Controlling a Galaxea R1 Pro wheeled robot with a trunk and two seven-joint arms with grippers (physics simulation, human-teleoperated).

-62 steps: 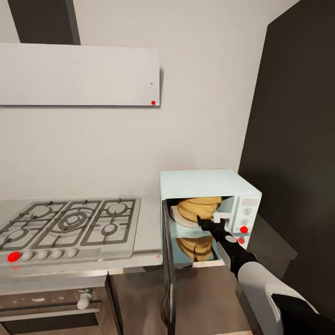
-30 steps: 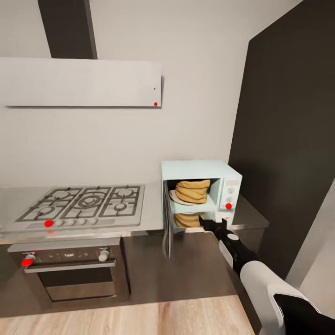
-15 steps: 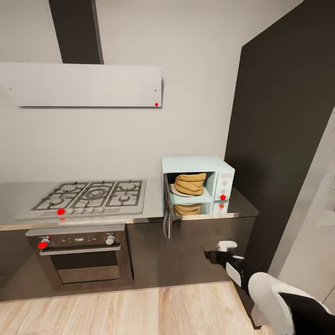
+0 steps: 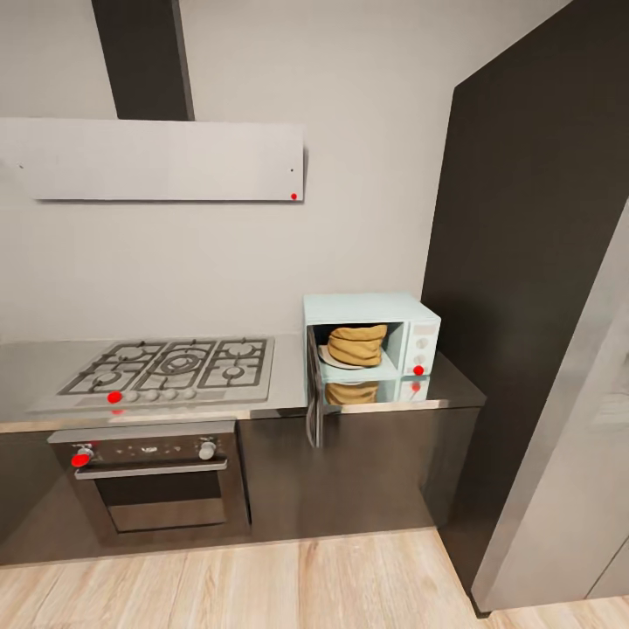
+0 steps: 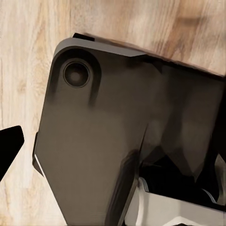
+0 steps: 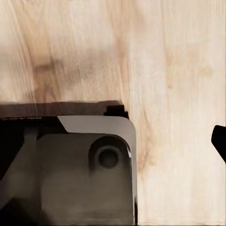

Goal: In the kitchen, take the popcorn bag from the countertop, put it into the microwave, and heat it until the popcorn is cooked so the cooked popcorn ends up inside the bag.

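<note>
1. The bag sits inside the microwave at the surface's right end.
2. Its door hangs open; closing and heating remain.
3. My jaws' state: open and empty.

The popcorn bag sits inside the open microwave on the countertop.

No legible text, brand, number or sign in any view. The microwave side panel and the oven control strip carry marks too small and blurred to read.
</note>
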